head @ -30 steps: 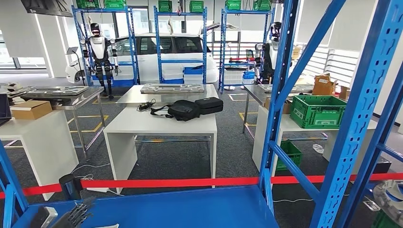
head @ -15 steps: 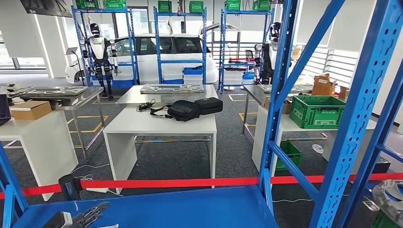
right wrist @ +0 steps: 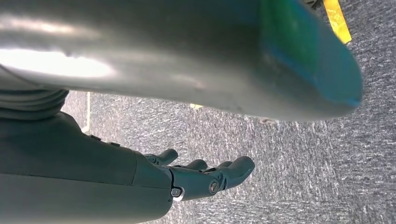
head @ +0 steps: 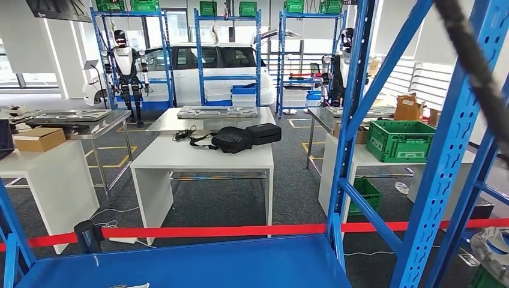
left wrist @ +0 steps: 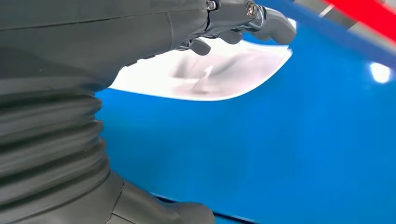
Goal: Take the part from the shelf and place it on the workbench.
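A flat white part (left wrist: 210, 74) lies on the blue shelf board (left wrist: 280, 154). In the left wrist view my left hand (left wrist: 177, 28) hovers just over it, fingers (left wrist: 273, 21) stretched out above the part and thumb (left wrist: 187, 212) well apart, holding nothing. In the head view a sliver of the white part (head: 129, 285) peeks in at the bottom edge of the blue shelf (head: 240, 264). My right hand (right wrist: 154, 182) hangs over grey carpet, fingers (right wrist: 233, 170) loosely spread and empty, with a blurred silver and blue bar (right wrist: 187, 56) close beside it.
Blue shelf posts (head: 351, 120) and diagonal braces (head: 444, 156) frame the right side. Red barrier tape (head: 210, 231) runs beyond the shelf. Behind it stand a white table (head: 204, 157) with black bags (head: 240, 138), a green crate (head: 401, 140), more shelving, a car and standing robots.
My left hand, seen at the shelf's lower left before, has dropped out of the head view's bottom edge. A dark blurred cable now crosses the top right corner.
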You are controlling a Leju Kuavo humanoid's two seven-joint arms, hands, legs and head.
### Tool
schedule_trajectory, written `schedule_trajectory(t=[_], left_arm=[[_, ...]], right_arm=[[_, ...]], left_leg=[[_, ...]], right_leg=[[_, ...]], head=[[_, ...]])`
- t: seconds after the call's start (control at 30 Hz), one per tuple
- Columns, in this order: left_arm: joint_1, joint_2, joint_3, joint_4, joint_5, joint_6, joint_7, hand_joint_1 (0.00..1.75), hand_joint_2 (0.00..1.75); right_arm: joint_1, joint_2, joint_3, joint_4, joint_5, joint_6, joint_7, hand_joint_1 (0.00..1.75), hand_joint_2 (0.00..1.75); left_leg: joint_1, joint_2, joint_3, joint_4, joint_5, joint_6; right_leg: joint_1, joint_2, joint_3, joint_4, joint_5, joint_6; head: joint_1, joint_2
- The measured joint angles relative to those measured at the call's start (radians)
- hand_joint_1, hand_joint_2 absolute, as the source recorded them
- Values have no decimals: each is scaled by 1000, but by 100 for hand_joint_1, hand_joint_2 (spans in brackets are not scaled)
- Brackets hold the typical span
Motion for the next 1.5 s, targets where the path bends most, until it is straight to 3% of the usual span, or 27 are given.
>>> schedule_trajectory(t=[0.4,0.67,0.87,1.1,1.13,1.27,1.5], left_arm=[[-34,65,-138,34,-93,78,141,0,175],[-116,52,-272,159,-244,404,358,0,175],[-134,14,-308,208,-281,603,434,0,175],[-137,-11,-310,229,-287,659,441,0,175],[-137,-13,-310,231,-288,672,441,4,175],[-127,-25,-310,233,-303,769,445,175,175],[-94,-41,-310,232,-340,841,446,175,175]], right_arm=[[-1,0,0,0,19,-4,1,0,0],[-2,5,0,0,31,-17,13,0,0],[-2,12,0,0,38,-18,13,0,0],[-2,15,0,0,40,-17,13,0,0],[-2,15,0,0,40,-17,13,0,0],[-2,15,0,0,43,-15,12,0,0],[-2,15,0,0,55,-6,5,0,0]], left_leg=[[0,0,1,0,0,0],[0,0,2,0,0,-1],[0,0,3,0,0,-1],[0,0,5,0,0,-1],[0,0,5,0,0,-1],[0,0,5,0,0,-1],[0,0,5,0,0,-1]], right_leg=[[0,0,0,0,0,0],[0,0,1,0,0,0],[0,0,2,0,0,0],[0,0,4,0,0,0],[0,0,4,0,0,0],[0,0,4,0,0,0],[0,0,4,0,0,0]], head=[[0,0],[0,0],[0,0],[0,0],[0,0],[0,0],[0,0]])
